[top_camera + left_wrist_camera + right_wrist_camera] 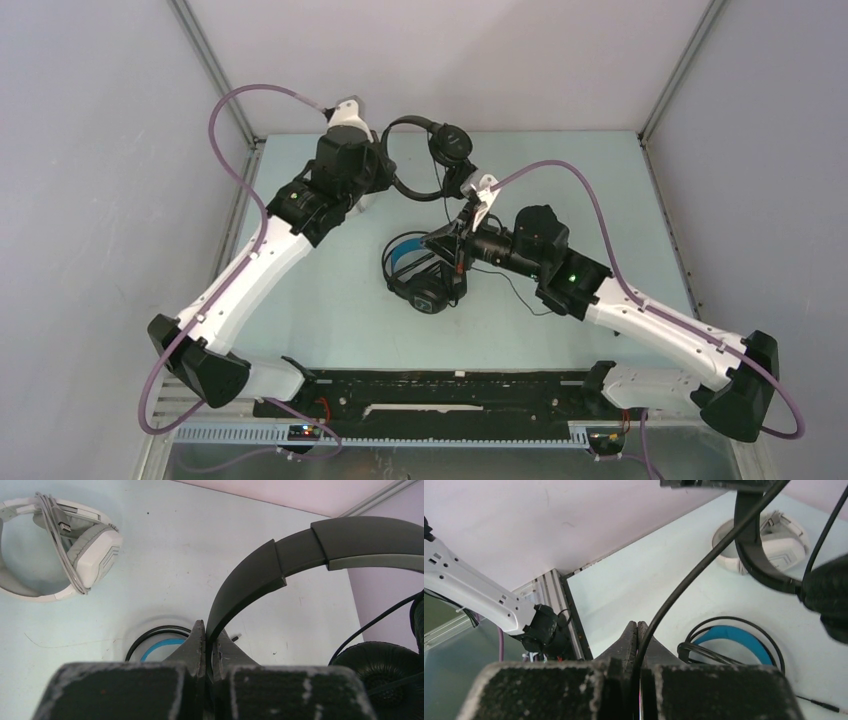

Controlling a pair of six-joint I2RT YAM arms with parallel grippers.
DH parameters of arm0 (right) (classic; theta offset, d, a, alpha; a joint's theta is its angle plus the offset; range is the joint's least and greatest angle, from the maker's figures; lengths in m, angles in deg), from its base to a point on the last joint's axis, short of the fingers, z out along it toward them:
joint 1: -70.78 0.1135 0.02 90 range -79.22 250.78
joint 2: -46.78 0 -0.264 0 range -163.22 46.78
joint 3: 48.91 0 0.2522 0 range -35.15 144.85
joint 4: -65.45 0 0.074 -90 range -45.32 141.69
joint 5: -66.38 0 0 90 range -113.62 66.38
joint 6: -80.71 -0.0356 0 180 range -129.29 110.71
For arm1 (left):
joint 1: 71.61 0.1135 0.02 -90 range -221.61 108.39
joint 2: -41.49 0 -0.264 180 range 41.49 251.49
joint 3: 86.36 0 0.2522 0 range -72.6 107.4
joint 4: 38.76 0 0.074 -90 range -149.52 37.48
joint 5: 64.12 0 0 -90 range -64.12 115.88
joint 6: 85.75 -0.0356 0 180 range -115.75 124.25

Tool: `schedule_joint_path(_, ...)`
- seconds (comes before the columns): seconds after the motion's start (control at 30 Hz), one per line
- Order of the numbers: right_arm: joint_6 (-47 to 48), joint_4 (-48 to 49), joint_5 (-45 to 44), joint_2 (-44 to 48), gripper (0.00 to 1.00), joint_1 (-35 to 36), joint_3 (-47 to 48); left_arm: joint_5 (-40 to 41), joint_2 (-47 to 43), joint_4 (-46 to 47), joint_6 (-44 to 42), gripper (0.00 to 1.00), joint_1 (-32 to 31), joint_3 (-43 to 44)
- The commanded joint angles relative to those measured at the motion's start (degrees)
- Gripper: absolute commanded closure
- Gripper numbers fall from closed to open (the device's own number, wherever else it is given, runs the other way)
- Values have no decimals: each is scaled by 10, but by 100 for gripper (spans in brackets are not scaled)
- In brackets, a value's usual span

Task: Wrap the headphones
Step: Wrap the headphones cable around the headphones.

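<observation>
My left gripper point(209, 635) is shut on the headband of the slim black headphones point(280, 565) and holds them above the table; one ear pad point(380, 665) hangs at the right. In the top view this set point(420, 150) hangs at the back centre, by the left gripper point(385, 185). My right gripper point(638, 630) is shut on their black cable point(704, 565), high above the black, blue-lined headphones point(420, 270), which lie mid-table with their cord coiled. The white-grey headphones point(95, 555) lie flat, with the grey cable wound round them.
The right arm point(640, 310) reaches in from the lower right, the left arm point(250, 280) from the lower left. A loose thin black cable point(520, 290) trails on the table under the right arm. Grey walls close in the table on three sides.
</observation>
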Motion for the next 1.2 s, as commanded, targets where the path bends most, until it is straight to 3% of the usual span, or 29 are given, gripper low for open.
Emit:
schedule_joint_path(0.0, 28, 38, -16, -11, 100, 5, 55, -8, -26, 63, 31, 100, 3, -15)
schedule_joint_path(0.43, 42, 1, -8, -112, 100, 57, 113, -20, -38, 85, 41, 100, 3, -43)
schedule_joint_path(0.97, 47, -50, -70, -126, 100, 58, 113, -54, -52, 101, 59, 100, 12, -51)
schedule_joint_path(1.17, 50, -87, -98, -114, 92, 59, 97, -88, -65, 124, 86, 100, 24, -73)
